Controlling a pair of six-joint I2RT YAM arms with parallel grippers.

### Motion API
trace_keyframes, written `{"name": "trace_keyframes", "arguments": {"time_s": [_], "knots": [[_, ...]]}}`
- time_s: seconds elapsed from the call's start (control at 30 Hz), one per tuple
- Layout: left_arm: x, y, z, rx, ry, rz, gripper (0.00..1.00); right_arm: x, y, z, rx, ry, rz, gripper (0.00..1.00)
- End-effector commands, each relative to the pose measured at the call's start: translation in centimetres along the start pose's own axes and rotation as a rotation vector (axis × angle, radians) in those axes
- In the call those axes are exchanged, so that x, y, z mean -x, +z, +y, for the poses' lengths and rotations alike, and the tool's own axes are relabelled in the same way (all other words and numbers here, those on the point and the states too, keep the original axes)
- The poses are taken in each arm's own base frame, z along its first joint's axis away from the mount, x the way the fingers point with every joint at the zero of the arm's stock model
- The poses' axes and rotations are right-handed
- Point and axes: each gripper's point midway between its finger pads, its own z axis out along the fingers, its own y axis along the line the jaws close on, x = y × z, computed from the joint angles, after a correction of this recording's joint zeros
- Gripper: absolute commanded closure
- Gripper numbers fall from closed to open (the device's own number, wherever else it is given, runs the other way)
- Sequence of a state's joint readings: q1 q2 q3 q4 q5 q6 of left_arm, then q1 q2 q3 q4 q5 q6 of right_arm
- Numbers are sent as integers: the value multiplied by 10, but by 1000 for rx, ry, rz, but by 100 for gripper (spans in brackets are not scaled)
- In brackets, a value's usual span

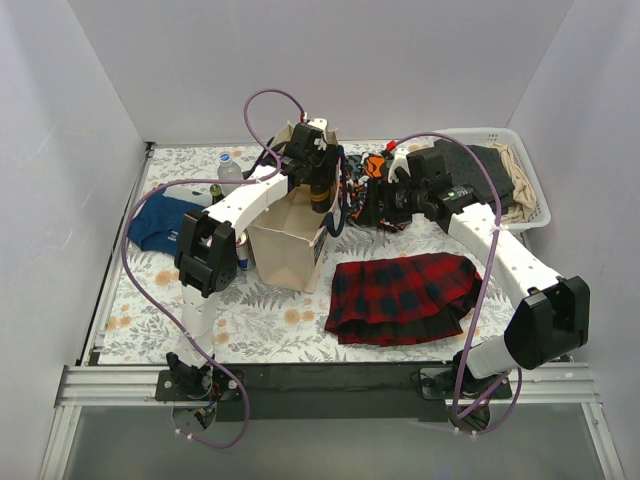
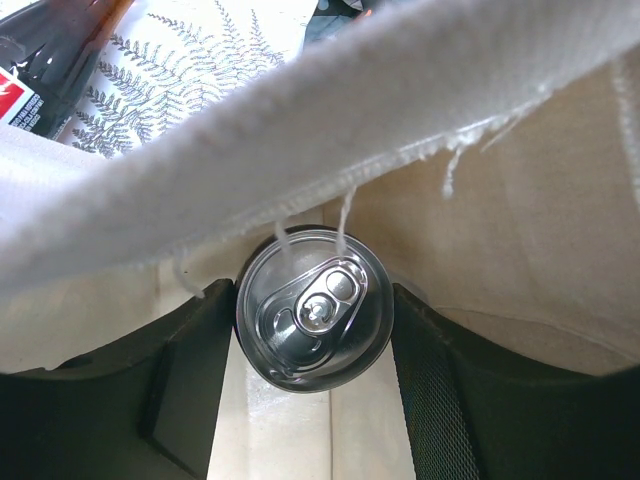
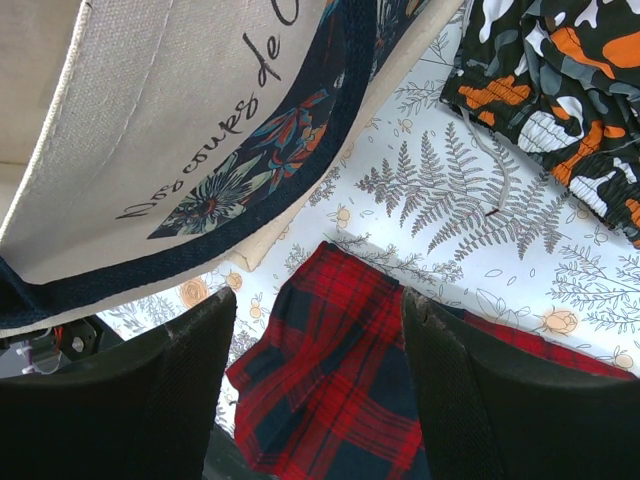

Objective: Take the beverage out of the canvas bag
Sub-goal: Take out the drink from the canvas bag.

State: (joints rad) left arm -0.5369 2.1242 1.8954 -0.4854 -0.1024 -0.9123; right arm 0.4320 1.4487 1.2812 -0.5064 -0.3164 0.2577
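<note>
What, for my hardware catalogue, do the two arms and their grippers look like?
The left arm and right arm have white links with black joint housings, each trailing a purple cable. The left gripper and right gripper have black, textured fingers.

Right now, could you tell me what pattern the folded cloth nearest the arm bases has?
The folded cloth: red and black tartan, best in the top view.

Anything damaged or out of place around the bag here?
The rim of the cream canvas bag is frayed: loose threads dangle over the silver-topped drink can below. The can itself looks intact, pull tab flat.
</note>
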Motion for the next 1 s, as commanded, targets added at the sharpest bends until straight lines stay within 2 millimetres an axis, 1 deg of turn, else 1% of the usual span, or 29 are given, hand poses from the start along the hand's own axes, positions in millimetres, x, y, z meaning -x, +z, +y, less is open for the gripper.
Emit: {"name": "trace_keyframes", "arguments": {"time_s": [0.0, 0.03, 0.13, 0.2, 0.23, 0.3, 0.33, 0.4, 0.47, 0.53, 0.67, 0.7, 0.9, 0.97], "knots": [[7, -4, -7, -18, 3, -19, 100, 17, -7, 6, 15, -30, -42, 28], [6, -5, -8, -18, 5, -16, 100, 16, -7, 6, 15, -28, -40, 28], [17, -17, -12, -21, 25, -38, 100, 17, -8, 6, 13, -30, -45, 28], [30, -29, -12, -18, 31, -65, 100, 17, -9, 7, 14, -32, -47, 28], [44, -42, -15, -25, 30, -90, 100, 18, -9, 7, 15, -31, -48, 28], [56, -53, -17, -31, 34, -112, 100, 17, -10, 8, 17, -31, -47, 28], [69, -66, -19, -35, 34, -139, 100, 17, -10, 8, 20, -27, -48, 28], [82, -79, -18, -30, 32, -169, 100, 17, -12, 10, 25, -27, -50, 28], [96, -95, -20, -36, 30, -204, 100, 17, -13, 10, 25, -26, -55, 28], [104, -106, -20, -40, 31, -223, 100, 17, -16, 11, 23, -28, -61, 28], [112, -122, -22, -45, 30, -242, 100, 17, -21, 13, 25, -31, -74, 28], [117, -127, -21, -45, 26, -253, 100, 16, -22, 13, 22, -29, -75, 28], [120, -150, -25, -66, 28, -243, 100, 17, -29, 15, 24, -30, -91, 28], [123, -162, -26, -76, 21, -252, 100, 16, -32, 17, 28, -31, -95, 28]]}}
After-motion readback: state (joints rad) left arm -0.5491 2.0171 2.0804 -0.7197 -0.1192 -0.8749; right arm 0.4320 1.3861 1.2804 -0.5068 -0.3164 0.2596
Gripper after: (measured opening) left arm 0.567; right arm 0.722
